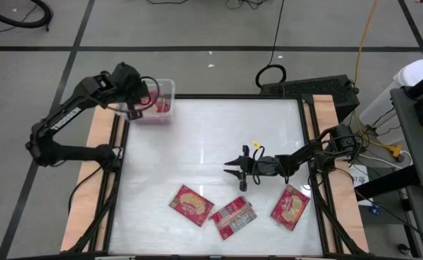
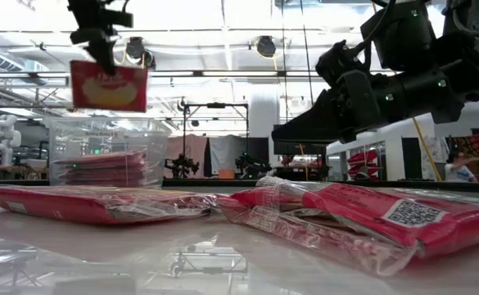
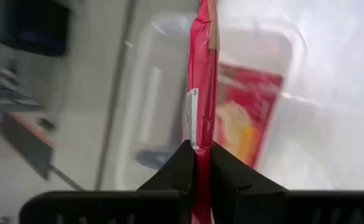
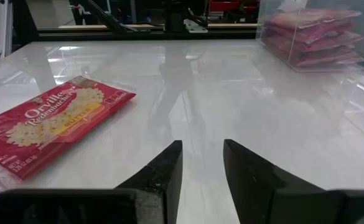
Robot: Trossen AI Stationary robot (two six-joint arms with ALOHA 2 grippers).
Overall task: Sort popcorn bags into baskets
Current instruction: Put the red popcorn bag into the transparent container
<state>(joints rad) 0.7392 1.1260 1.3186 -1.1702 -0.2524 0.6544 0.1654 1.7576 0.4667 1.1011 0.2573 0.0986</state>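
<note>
The left gripper [image 3: 194, 163] pinches a popcorn bag [image 2: 108, 85] above the clear bin [image 1: 167, 89] (far left corner), which holds several bags; the right gripper [image 4: 201, 163] hovers mid-table, fingers apart.

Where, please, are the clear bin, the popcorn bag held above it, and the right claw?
clear bin [image 2: 59, 131]: low view, bare upper wall.
held popcorn bag [image 2: 108, 86]: low view, middle of its face.
right claw [image 1: 238, 173]: high view, between the fingertips.
</note>
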